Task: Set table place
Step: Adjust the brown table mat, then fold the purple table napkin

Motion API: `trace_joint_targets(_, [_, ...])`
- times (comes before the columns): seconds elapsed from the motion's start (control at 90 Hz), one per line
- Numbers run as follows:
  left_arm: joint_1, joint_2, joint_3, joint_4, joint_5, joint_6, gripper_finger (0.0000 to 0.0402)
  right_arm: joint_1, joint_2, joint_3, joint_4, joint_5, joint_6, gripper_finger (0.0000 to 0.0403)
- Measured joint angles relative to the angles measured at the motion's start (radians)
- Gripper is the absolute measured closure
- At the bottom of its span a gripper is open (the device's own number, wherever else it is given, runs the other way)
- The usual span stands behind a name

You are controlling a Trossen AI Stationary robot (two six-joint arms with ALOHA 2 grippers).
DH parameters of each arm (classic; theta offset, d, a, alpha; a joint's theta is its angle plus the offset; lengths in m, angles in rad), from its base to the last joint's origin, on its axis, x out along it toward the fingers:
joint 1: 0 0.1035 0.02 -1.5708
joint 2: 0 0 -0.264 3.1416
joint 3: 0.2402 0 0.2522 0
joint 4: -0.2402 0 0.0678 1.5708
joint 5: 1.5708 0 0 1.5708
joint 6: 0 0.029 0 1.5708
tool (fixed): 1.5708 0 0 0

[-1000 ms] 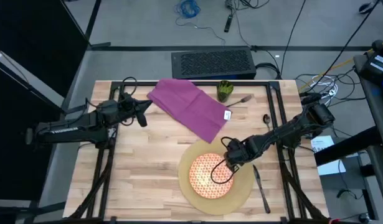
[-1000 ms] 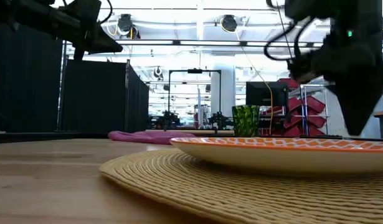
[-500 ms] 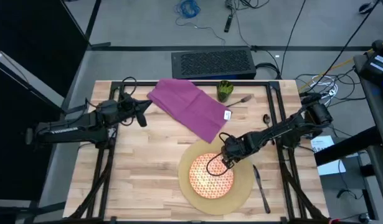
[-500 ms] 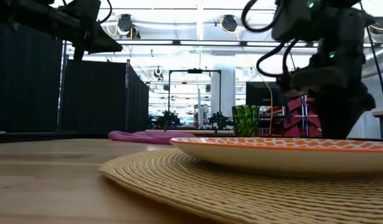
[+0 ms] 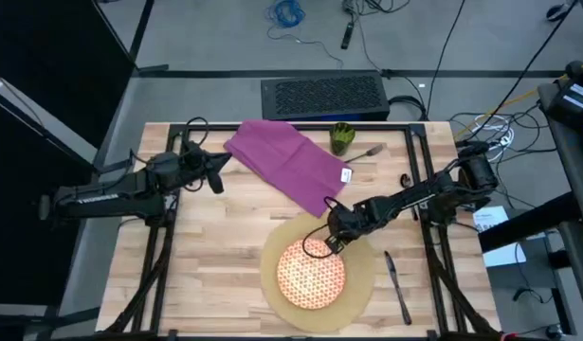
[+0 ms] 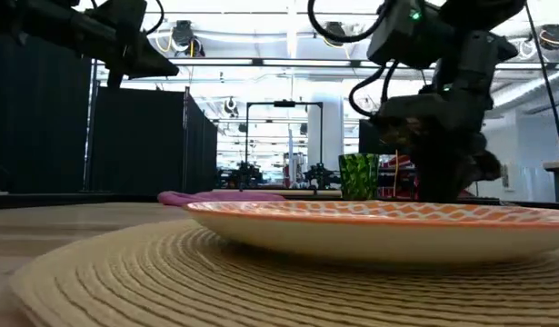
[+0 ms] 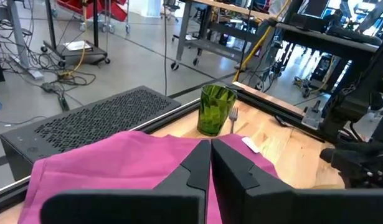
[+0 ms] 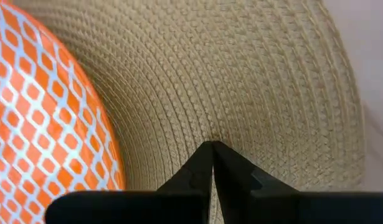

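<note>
Right end effector point(image 5: 327, 237) pressed shut on mat point(image 5: 360, 284) edge
Plate point(image 5: 310, 276) sits on mat, near surface point(image 5: 215, 256) front; left end effector point(image 5: 218, 179) closed, empty, beside napkin point(image 5: 289, 163); green cup point(image 5: 341, 138) w/ nothing visible inside

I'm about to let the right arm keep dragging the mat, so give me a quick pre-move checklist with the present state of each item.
1. Right gripper closed on the mat edge: ok, the fingers meet on the woven rim in the right wrist view.
2. Plate sitting on the mat: ok, roughly centred, level in the low view.
3. Knife clear of the mat: ok, it lies apart on the table beside the mat's right edge.
4. Napkin clear of the mat: cannot tell; its near corner is close to the right arm.
5. Left gripper out of the way: ok, shut and hovering at the far left by the napkin.
6. Cup upright: ok.
</note>
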Motion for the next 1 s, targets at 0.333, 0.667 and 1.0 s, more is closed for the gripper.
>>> trace_joint_targets(0.333, [0.0,-0.007,0.0,0.0,0.0,0.0,0.0402,-0.052,0.082,0.055,0.122,-0.041,-0.094,0.0403])
trace_joint_targets(0.667, [0.0,-0.023,0.0,-0.006,0.0,0.001,0.0402,-0.118,0.142,0.209,0.086,-0.035,-0.267,0.0403])
trace_joint_targets(1.0, [0.0,-0.086,0.0,-0.041,0.0,0.003,0.0402,-0.133,0.137,0.421,-0.099,-0.096,-0.379,0.0379])
